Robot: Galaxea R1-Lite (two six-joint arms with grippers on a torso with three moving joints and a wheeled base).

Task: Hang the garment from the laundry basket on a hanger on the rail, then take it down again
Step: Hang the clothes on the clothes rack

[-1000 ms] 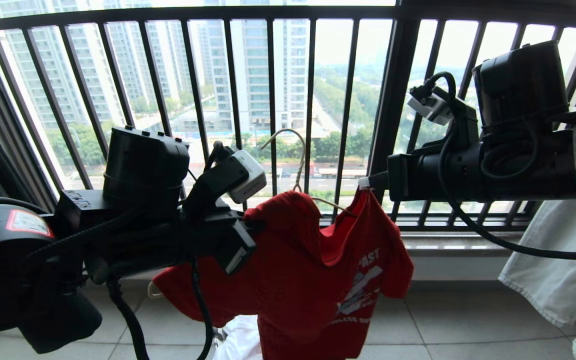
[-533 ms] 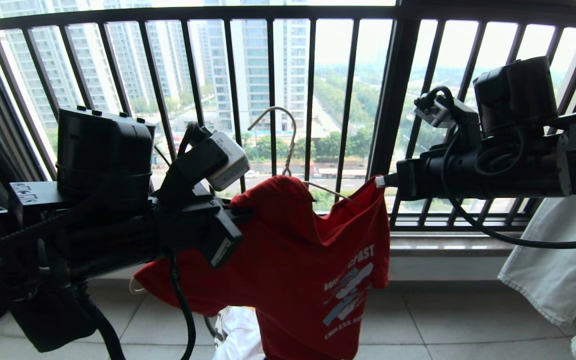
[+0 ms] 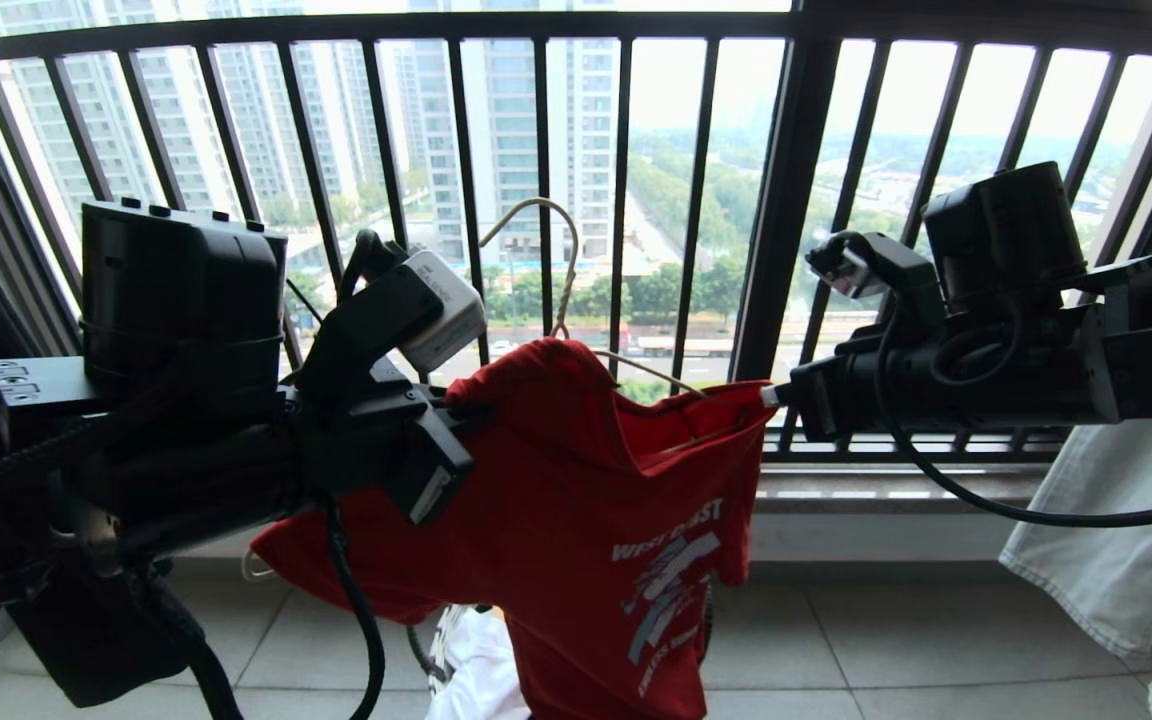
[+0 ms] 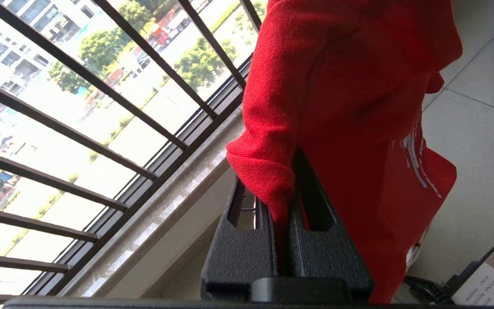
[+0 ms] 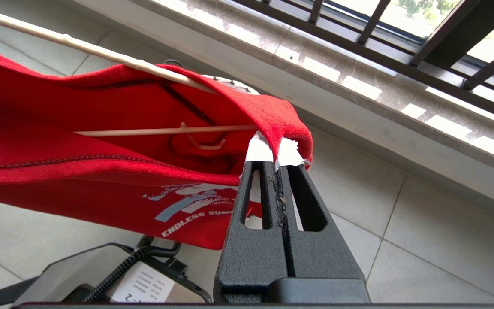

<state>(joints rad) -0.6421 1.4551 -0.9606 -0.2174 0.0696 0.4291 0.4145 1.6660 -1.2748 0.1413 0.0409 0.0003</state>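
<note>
Fingers of left gripper pinched on red T-shirt fabric; right gripper fingers clamped on collar edge. Cream wire hanger inside shirt, between both. Grey tiled floor below, black window railing behind. Basket mostly hidden under shirt.

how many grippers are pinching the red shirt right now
2. The left gripper is shut on a fold of the red T-shirt at its left shoulder; the right gripper is shut on the shirt's edge at its right, beside the hanger.
</note>
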